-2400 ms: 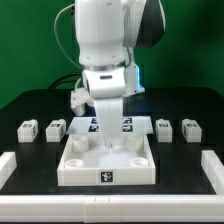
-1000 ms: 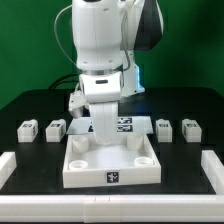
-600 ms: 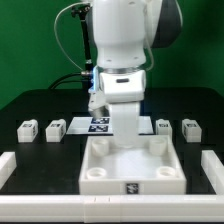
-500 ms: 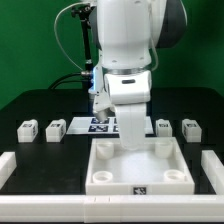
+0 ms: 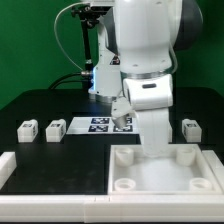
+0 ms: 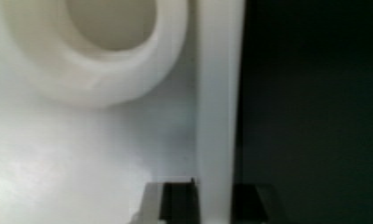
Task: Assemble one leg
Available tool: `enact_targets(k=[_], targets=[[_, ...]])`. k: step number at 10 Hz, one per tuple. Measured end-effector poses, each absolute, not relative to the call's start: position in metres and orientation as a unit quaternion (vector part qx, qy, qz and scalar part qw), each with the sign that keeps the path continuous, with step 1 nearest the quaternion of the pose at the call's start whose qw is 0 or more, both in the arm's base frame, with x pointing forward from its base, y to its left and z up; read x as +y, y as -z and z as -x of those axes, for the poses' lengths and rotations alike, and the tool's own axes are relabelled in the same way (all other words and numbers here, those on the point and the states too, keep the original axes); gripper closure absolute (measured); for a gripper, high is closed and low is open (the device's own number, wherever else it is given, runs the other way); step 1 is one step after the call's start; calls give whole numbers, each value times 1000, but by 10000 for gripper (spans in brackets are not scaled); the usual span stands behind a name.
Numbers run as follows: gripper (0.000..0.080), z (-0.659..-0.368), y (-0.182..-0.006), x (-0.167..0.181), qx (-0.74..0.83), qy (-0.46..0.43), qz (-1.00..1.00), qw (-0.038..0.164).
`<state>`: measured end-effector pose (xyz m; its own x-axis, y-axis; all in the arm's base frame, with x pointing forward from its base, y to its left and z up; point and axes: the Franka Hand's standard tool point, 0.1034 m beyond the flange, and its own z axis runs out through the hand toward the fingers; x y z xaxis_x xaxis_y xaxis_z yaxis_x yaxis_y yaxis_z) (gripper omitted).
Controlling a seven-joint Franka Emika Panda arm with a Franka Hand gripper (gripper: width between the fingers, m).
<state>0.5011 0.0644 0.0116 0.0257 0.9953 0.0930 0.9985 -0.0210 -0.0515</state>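
Three legs show in the exterior view as small white tagged blocks on the black table. Two stand at the left (image 5: 28,128) (image 5: 56,128) and one at the right (image 5: 190,127). A fourth is hidden behind the arm. My gripper (image 5: 151,146) reaches down onto the back wall of the large white tray-like piece (image 5: 150,176), which sits at the front right. In the wrist view my gripper (image 6: 217,205) straddles that thin wall (image 6: 218,110), one dark finger (image 6: 179,205) on each side, shut on it. A round corner socket (image 6: 94,40) lies beside it.
The marker board (image 5: 100,123) lies flat behind the tray, left of the arm. White border rails run along the table's front (image 5: 55,206) and left side (image 5: 6,165). The robot base and cables stand at the back.
My gripper has dragged the tray-like piece from the table's middle to the exterior view's right, up to the front right corner. The legs have stayed in place.
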Motion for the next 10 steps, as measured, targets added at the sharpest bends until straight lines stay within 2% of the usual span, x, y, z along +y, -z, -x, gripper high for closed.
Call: enact_targets(k=[5,6,7,8,9,10], targets=[[736,-503,-10,63,-700,20,712,52],[666,-503,-9,62,-699,19,713,52],[528,-503,-9,62,-699,19,713,52],[528,-503,-9,62,-699,19,713,52],[345,-503,-9,62,-699,19,713,52],[223,-503,-9,62,-699,19,713,52]])
